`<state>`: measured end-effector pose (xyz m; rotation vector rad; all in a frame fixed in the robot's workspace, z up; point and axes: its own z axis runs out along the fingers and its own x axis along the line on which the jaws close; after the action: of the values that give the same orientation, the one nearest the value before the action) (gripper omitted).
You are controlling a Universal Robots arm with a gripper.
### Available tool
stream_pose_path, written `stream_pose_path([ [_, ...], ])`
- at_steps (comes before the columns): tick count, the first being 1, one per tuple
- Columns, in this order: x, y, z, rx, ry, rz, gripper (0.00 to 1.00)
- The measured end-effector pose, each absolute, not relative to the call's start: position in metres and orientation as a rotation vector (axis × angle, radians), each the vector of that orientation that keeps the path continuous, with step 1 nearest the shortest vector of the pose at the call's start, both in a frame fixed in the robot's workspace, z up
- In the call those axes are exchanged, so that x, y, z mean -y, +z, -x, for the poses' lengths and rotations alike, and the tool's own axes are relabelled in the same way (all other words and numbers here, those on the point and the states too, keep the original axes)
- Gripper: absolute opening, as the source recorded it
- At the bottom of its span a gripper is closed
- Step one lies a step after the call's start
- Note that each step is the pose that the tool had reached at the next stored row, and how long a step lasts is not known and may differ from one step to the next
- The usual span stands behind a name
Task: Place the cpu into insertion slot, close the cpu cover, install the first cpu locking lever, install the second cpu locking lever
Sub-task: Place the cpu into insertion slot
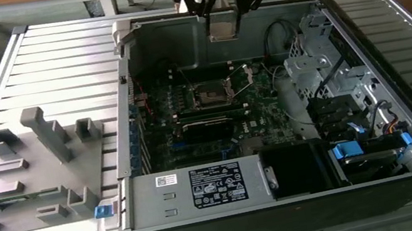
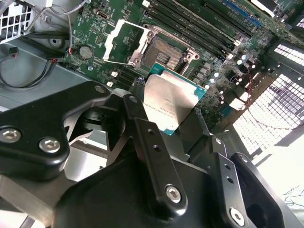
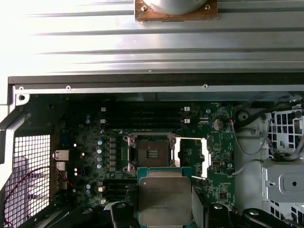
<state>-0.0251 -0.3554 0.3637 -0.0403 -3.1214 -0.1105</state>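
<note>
cpu (image 3: 165, 199), pinched by the end effector (image 2: 167, 124), held well above the insertion slot (image 3: 153, 153), cpu cover (image 2: 110, 43) swung open

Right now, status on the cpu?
Gripper shut on cpu, not yet seated. Slot bare, cover open. Nothing blocking slot.

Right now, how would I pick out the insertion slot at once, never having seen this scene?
Inside the open black computer case, look mid-way across the green motherboard. The small square black insertion slot sits there, its shiny silver metal cover flipped open alongside; unlike the long memory slots nearby, it is square with a bare dark centre.
</note>
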Motion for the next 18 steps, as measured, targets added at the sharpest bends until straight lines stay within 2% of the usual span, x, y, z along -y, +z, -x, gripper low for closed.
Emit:
stream_pose_path([
  [18,0.3555,0.3549,0.0252,3.122,-0.102,0.040,0.54],
])
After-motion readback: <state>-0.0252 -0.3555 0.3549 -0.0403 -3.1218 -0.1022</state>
